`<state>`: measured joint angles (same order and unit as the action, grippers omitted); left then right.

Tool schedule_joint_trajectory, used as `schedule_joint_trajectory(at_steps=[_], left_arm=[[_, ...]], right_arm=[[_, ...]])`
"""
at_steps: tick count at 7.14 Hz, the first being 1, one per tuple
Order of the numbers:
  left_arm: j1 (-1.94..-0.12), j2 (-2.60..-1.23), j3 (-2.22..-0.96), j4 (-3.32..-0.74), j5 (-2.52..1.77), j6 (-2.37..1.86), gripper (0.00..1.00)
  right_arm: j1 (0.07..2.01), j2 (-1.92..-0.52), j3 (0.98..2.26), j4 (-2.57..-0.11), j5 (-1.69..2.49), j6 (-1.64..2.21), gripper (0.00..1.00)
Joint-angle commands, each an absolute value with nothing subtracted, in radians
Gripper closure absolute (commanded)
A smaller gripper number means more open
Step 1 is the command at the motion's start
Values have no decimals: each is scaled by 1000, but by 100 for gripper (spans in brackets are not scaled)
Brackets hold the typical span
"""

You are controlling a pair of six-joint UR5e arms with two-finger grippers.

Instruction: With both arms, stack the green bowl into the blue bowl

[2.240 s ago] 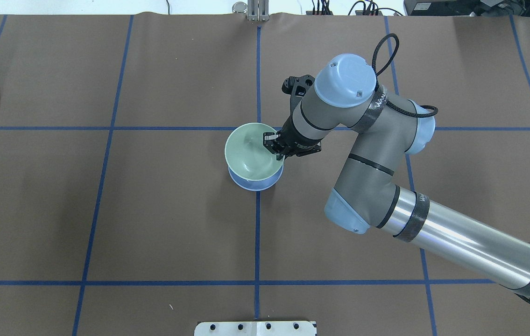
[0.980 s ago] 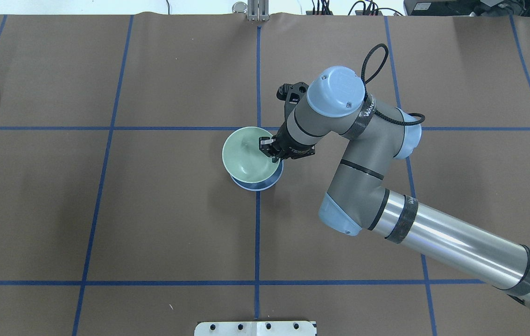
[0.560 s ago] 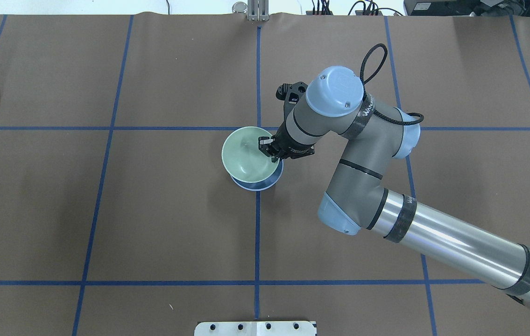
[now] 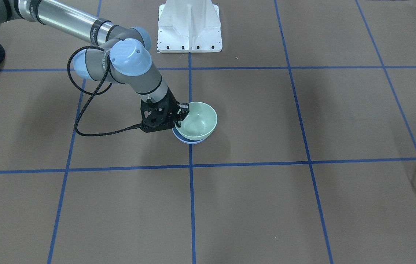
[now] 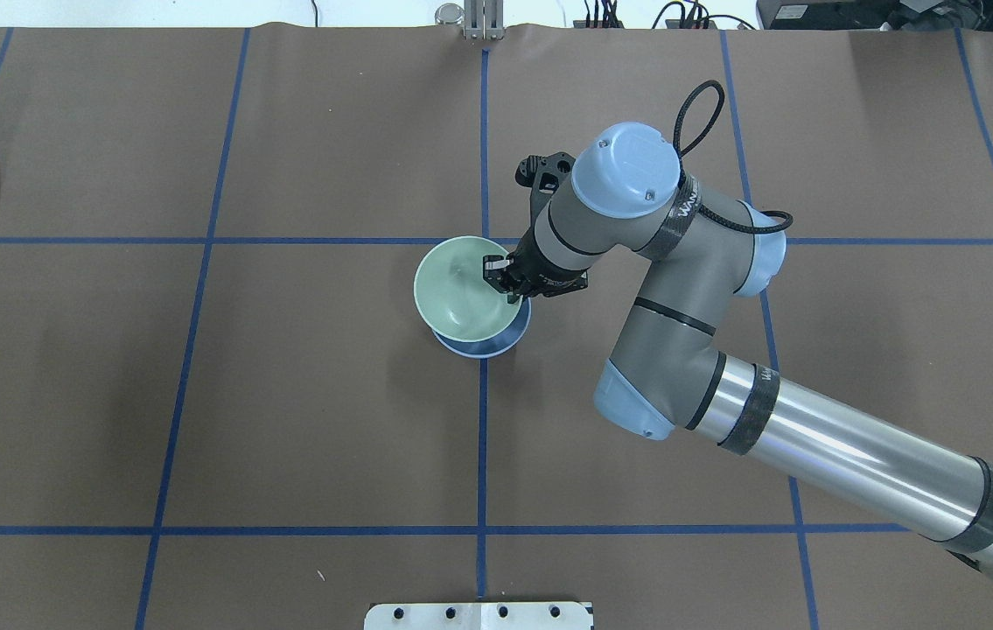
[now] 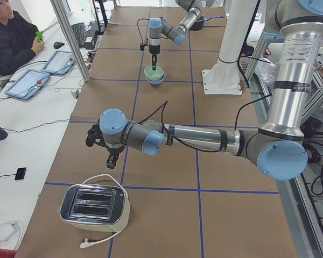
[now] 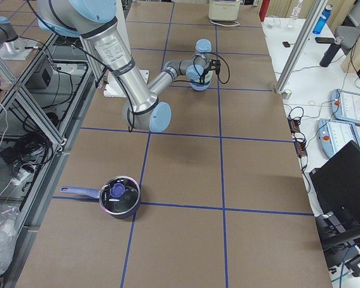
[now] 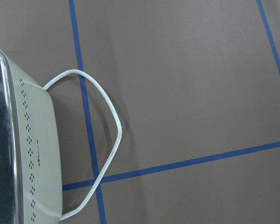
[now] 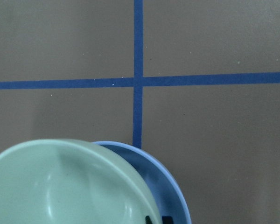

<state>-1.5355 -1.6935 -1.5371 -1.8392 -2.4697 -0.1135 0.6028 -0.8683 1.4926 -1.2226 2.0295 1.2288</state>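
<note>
Mint plastic, the green bowl (image 5: 459, 289) rests tilted, off-centre in the blue bowl (image 5: 483, 347) mid-tabletop (image 5: 286, 394), rim pinched by the right gripper (image 5: 506, 278). 2 steps remain: seating it level, letting go. The left gripper (image 6: 112, 159) hovers near a toaster (image 6: 94, 203); whether it is parted I cannot tell.

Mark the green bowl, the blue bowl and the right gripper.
green bowl (image 5: 459, 293), overhead view, inside floor.
blue bowl (image 5: 484, 350), overhead view, uncovered near edge.
right gripper (image 5: 506, 280), overhead view, midway between fingertips at the green bowl's rim.
</note>
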Motion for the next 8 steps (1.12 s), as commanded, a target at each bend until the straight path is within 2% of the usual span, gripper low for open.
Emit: schedule_joint_trajectory(at_steps=[1,4,5,6,8], left_arm=[[-1536,-1695,-1537,-1839,-2470,-114,2],[-1536,-1697,-1537,-1839,-2470,-114,3],[-1536,-1697,-1537,-1839,-2470,-114,3],[-1536,-1697,-1539,-1839,-2470,-114,3],[-1536,-1697,-1540,-1839,-2470,-114,2]], right_arm=[[603,-868,1491,-1223,2029,1227,65],[603,-868,1493,-1223,2029,1227,57],[603,-864,1493,-1223,2029,1227,44],[617,-861,1494,-1223,2029,1229,4],[684,-862,1505,-1223,2042,1218,0]])
